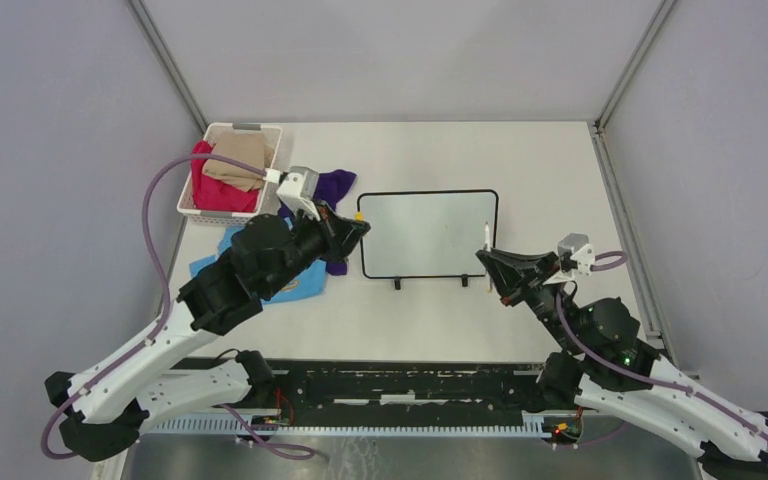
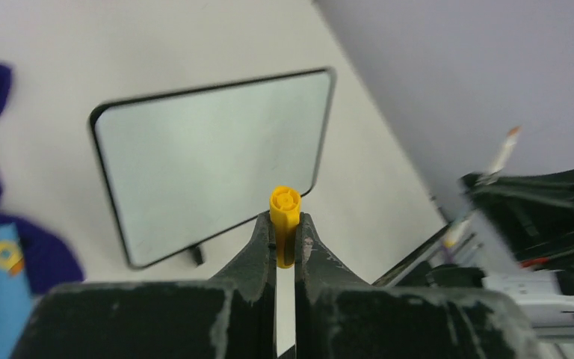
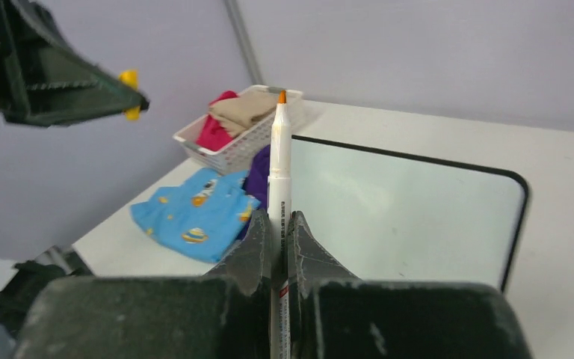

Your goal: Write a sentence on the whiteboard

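- Here, a yellow cap (image 2: 285, 213) is clamped by the left gripper (image 2: 285, 228), at the lower centre of its view.
- A white marker (image 3: 279, 164), orange tip up, is pinched by the right gripper (image 3: 279, 224).
- The whiteboard (image 1: 428, 233) is seen mid-frame from above, between them.

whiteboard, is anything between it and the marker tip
Nothing visible. The marker in the right gripper is uncapped by the whiteboard's right edge, and the board face is bare. The left gripper holds the cap off at the left edge.
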Available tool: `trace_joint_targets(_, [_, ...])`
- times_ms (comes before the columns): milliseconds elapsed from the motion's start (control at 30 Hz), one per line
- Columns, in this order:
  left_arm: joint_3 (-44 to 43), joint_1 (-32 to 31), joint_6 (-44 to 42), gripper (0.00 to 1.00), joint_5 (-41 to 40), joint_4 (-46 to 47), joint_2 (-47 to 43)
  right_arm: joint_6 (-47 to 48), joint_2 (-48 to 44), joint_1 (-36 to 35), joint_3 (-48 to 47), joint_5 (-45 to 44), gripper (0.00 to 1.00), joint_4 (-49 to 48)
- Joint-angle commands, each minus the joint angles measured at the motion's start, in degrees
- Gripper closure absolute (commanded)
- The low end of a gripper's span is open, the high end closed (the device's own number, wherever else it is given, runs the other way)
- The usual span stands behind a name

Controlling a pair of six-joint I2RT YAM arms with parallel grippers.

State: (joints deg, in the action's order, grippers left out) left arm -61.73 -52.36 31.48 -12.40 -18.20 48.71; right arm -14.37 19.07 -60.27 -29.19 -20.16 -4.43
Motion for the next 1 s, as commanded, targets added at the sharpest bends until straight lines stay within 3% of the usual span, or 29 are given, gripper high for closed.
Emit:
trace_joint_targets(0, [5.41, 0.15, 2.94, 0.98, -8.39, -17.56, -0.17, 1.19, -4.34, -0.14, 1.00, -12.39, 1.00, 12.50])
trace_joint_targets(200, [12.23, 0.15, 10.86, 0.98, -10.37, -20.20, 1.77, 0.71, -4.52, -0.12, 2.78, -13.33, 1.00, 13.10])
trace_joint_targets(633, [18.95, 0.15, 14.70, 0.98, -9.68, -14.42, 17.08, -0.05, -3.82, -0.16, 3.53, -13.08, 1.00, 13.38])
trace_joint_targets(967, [18.94, 0.21, 14.42, 0.98, -8.02, -9.76, 27.53, -0.57, -3.17, -0.18, 2.99, -11.51, 1.00, 13.22])
